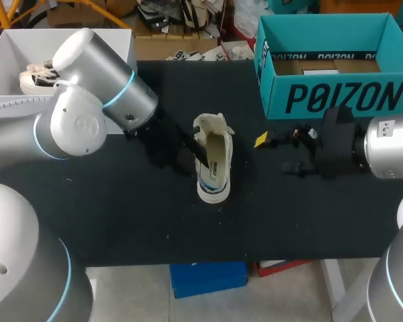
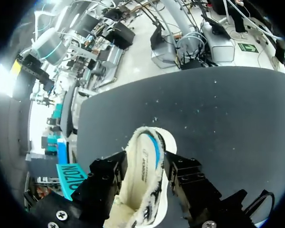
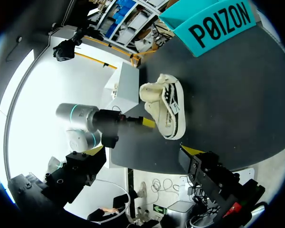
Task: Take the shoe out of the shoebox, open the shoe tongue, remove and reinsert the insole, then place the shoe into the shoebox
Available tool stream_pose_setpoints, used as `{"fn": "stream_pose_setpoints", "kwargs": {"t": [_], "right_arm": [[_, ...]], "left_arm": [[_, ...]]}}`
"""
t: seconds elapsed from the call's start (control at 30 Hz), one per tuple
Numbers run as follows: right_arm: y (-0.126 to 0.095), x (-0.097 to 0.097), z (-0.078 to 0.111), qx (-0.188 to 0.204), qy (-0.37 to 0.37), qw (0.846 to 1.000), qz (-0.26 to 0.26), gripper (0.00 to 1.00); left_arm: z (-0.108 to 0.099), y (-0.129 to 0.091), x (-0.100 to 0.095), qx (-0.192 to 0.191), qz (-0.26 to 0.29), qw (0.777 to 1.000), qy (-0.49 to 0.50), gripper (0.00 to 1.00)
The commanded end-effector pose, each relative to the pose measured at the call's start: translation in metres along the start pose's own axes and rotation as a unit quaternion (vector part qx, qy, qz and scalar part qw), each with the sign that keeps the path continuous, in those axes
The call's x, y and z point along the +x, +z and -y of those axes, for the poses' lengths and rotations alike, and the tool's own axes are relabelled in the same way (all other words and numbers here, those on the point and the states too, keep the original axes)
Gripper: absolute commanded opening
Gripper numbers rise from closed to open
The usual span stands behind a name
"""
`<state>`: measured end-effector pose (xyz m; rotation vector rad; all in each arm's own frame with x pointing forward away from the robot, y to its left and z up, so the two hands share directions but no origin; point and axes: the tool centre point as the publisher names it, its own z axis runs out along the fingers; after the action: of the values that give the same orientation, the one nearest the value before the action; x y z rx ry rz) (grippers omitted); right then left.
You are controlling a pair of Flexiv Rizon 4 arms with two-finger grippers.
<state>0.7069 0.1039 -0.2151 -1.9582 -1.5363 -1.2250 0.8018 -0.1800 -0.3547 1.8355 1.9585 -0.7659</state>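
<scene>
A cream low-top shoe (image 1: 215, 171) lies on the black table (image 1: 121, 201) near its middle, heel toward the front edge, with its printed insole (image 2: 143, 161) showing inside. My left gripper (image 1: 201, 153) reaches in from the left over the shoe's opening. In the left wrist view its black fingers (image 2: 109, 175) are closing around the shoe's opening. To the right, my right gripper (image 1: 275, 154) hovers open and empty, a hand's width from the shoe (image 3: 166, 107). The teal shoebox (image 1: 336, 100) stands open at the back right.
A white box (image 1: 107, 40) at the back left holds another pale shoe (image 1: 37, 75). Bare table stretches in front of the shoe and between the shoe and the shoebox (image 3: 218, 23).
</scene>
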Motion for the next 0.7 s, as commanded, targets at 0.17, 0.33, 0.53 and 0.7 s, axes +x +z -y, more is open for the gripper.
{"fn": "stream_pose_setpoints", "kwargs": {"t": [0.17,0.33,0.53,0.7], "right_arm": [[0.000,0.000,0.000,0.000,0.000,1.000,0.000,1.00],[0.000,0.000,0.000,0.000,0.000,1.000,0.000,1.00],[0.000,0.000,0.000,0.000,0.000,1.000,0.000,1.00],[0.000,0.000,0.000,0.000,0.000,1.000,0.000,1.00]], "left_arm": [[0.001,0.011,-0.003,-0.017,-0.046,0.999,-0.005,0.00],[0.000,0.018,-0.002,-0.020,-0.060,0.998,0.000,0.00],[-0.001,0.023,0.001,-0.025,-0.076,0.997,0.000,0.00],[-0.004,0.028,0.005,-0.026,-0.085,0.996,-0.002,0.00]]}}
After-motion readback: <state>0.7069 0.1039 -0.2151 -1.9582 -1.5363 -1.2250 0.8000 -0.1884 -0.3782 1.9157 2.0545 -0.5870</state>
